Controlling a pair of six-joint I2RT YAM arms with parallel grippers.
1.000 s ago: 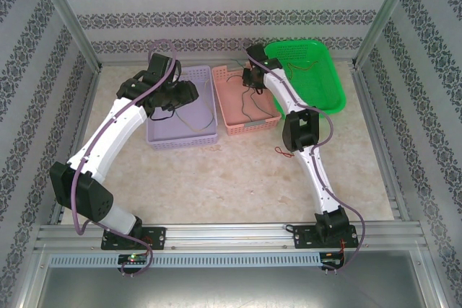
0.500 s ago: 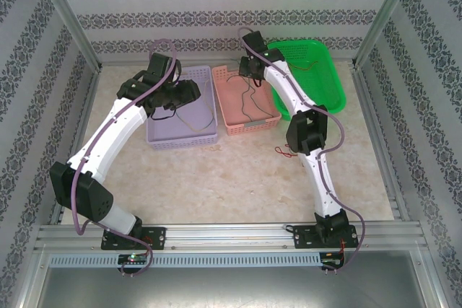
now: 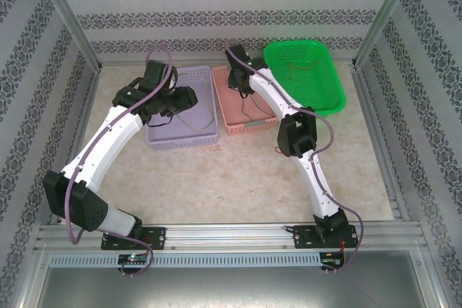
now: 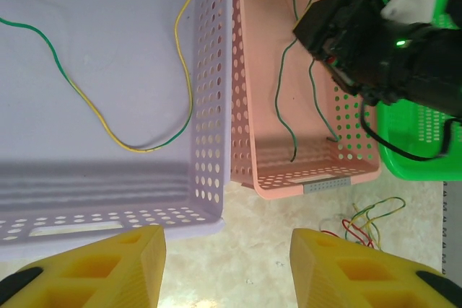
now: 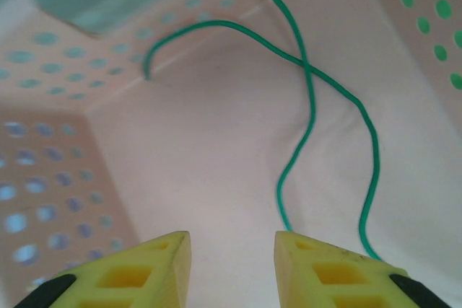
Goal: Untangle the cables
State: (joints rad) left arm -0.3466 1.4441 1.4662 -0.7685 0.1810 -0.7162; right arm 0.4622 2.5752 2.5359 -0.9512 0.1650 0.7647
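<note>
Left wrist: pink basket holds green cables (crossed); left tool, right tool both agape.

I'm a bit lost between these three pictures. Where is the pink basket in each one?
Top view: pink basket at the back centre, between the lilac basket and the green basket.
Left wrist view: pink basket in the upper middle, right of the lilac basket.
Right wrist view: pink basket from inside, floor and holed walls.
Shared landmark: green cables lying in it.

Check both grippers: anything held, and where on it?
Nothing held. The left gripper and right gripper both stand open with empty gaps; the green cables lie loose in the pink basket.
</note>
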